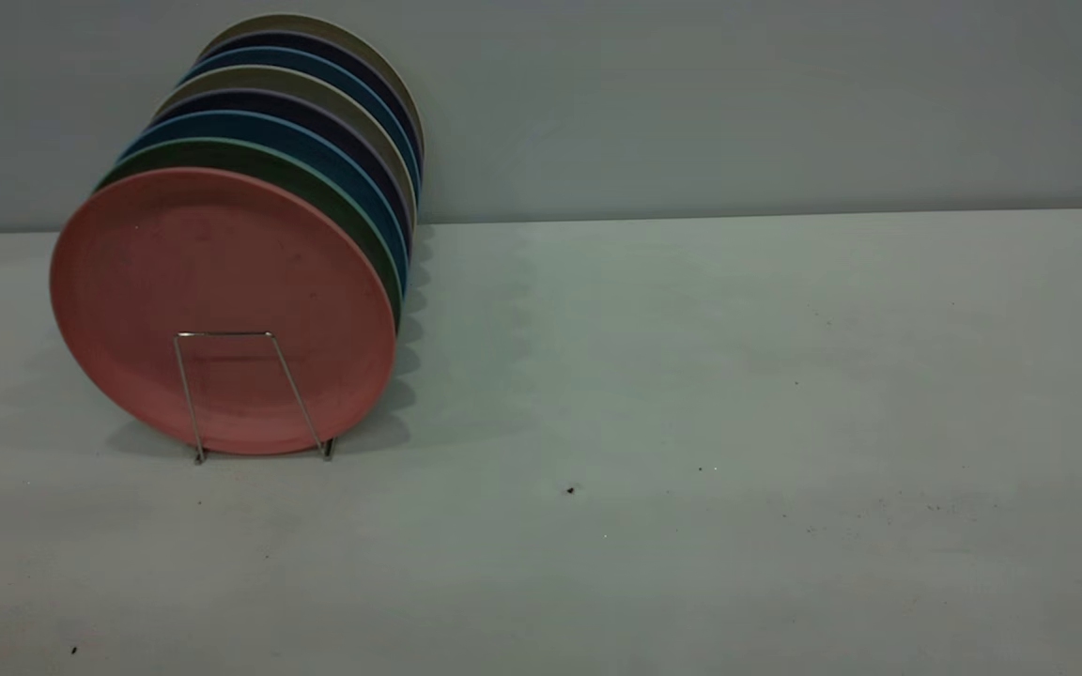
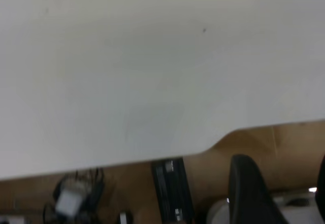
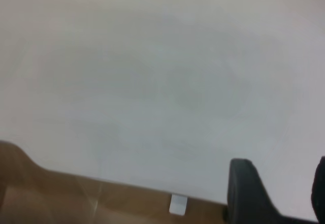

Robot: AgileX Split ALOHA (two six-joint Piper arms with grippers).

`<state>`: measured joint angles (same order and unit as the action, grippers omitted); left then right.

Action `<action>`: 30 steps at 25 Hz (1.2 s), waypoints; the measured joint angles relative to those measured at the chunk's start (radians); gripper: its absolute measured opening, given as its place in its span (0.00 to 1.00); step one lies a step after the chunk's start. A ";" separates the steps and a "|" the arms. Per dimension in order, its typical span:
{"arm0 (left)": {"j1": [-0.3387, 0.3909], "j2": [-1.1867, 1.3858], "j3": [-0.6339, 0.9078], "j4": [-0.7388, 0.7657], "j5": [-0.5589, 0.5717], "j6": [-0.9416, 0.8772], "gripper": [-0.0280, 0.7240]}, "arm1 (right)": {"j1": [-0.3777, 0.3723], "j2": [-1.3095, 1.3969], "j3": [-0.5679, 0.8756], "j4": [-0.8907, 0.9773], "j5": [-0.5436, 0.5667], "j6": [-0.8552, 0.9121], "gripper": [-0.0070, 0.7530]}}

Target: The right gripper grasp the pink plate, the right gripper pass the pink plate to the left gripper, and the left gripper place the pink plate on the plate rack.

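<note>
Two black wedge-fingered grippers, left gripper (image 2: 284,196) and right gripper (image 3: 282,193): both parted, empty, cut off by the frame, hanging over the pale table (image 1: 691,376). Far left: eight plates upright in one thin silver wire plate rack (image 1: 222,333), round salmon-pink plate (image 1: 222,272) nearest, mostly hiding the rest.

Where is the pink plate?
In the exterior view the pink plate stands upright at the table's left, frontmost in the plate rack, just before the green plate.

The pink plate (image 1: 222,300) looks matt plastic; the plate rack (image 1: 245,394) is thin shiny metal wire.
</note>
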<state>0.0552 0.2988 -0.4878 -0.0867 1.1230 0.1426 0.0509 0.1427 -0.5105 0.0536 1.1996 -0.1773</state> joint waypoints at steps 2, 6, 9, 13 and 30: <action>-0.020 -0.039 0.000 -0.001 0.000 -0.007 0.50 | 0.016 -0.015 0.000 0.000 0.000 0.003 0.44; -0.022 -0.128 0.001 -0.003 0.000 -0.039 0.50 | 0.036 -0.018 0.001 0.000 -0.008 0.010 0.44; -0.022 -0.173 0.001 -0.002 0.001 -0.049 0.50 | 0.039 -0.018 0.005 0.002 -0.009 0.011 0.44; -0.028 -0.186 0.001 -0.001 0.003 -0.049 0.50 | 0.039 -0.018 0.022 0.004 -0.038 0.013 0.44; -0.102 -0.187 0.001 0.017 0.003 -0.056 0.50 | 0.039 -0.033 0.032 0.006 -0.060 0.014 0.44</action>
<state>-0.0463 0.1122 -0.4869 -0.0697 1.1263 0.0865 0.0897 0.1095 -0.4786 0.0595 1.1399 -0.1632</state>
